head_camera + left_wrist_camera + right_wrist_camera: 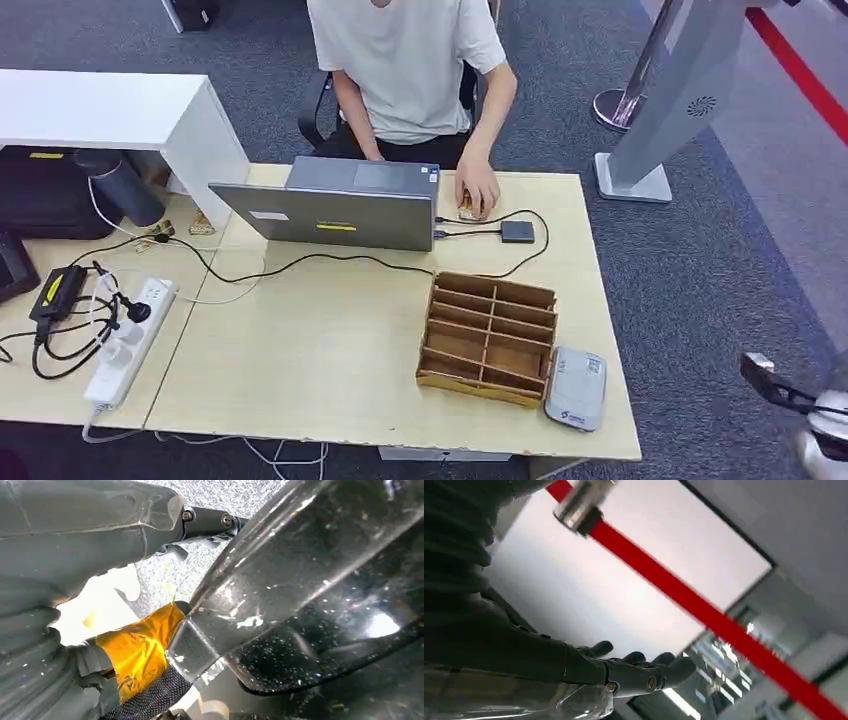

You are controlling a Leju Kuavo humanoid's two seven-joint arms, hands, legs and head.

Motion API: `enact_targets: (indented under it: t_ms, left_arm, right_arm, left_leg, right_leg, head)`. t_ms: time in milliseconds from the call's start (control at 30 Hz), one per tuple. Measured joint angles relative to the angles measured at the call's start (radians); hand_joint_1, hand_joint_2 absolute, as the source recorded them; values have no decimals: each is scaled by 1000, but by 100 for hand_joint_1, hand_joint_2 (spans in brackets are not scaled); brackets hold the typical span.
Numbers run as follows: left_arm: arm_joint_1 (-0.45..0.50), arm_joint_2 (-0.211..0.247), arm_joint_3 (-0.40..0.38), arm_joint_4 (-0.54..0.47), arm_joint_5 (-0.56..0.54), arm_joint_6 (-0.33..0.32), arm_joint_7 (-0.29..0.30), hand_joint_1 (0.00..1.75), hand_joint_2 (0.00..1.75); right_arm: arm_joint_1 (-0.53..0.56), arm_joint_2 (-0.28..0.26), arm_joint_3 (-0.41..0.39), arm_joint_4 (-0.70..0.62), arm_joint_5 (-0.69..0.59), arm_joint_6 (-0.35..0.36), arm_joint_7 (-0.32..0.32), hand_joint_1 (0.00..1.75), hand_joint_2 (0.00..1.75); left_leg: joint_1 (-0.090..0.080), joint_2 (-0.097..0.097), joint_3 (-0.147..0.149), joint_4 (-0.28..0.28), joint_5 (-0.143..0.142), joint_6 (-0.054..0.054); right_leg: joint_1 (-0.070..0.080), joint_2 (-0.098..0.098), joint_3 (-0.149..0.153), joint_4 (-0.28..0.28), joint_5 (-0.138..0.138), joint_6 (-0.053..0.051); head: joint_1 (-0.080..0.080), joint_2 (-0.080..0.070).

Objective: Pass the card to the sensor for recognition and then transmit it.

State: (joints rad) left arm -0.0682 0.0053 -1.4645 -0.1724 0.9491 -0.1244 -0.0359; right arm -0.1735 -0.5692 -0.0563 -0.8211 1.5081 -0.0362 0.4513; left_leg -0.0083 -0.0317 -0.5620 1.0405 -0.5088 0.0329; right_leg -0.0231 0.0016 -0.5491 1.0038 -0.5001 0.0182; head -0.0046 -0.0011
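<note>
My right hand (634,672) is empty, fingers spread; left hand's state I cannot tell. I should reach to the wooden organizer (488,338) squarely.

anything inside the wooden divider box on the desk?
The wooden divider box looks empty from the head view: the compartments that open to the camera show bare wood, no card. The slats and front wall hide part of each slot's floor, so a card lying flat there cannot be ruled out.

A pale wooden table (330,350) fills the frame's centre. On it sit a grey laptop (335,205) at upper centre, a wooden divided tray (488,338) and grey card reader (576,388) lower right, and a white power strip (128,345) at left.
</note>
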Motion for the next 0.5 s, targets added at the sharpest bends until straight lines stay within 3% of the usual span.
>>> enact_targets:
  t_ms: [233,333,500]
  left_arm:
    - [-4,0,0,0,-15,5,9,0,175]
    - [-5,0,0,0,-14,7,16,0,175]
    - [-6,0,0,0,-4,7,36,0,175]
  right_arm:
    - [124,75,-142,195,-45,-11,-11,0,175]
    - [145,121,-188,296,-48,-39,-23,0,175]
    - [149,182,-246,424,-98,-24,-63,0,175]
  left_leg:
    - [0,1,0,0,-1,0]
    - [0,2,1,-1,-1,0]
    - [0,4,2,-1,-1,0]
  right_leg:
    - [0,1,-1,0,-1,0]
    - [0,1,-1,0,-1,-1]
    - [0,3,0,0,-1,-1]
  head:
    - [-1,0]
    - [0,0]
    - [0,0]
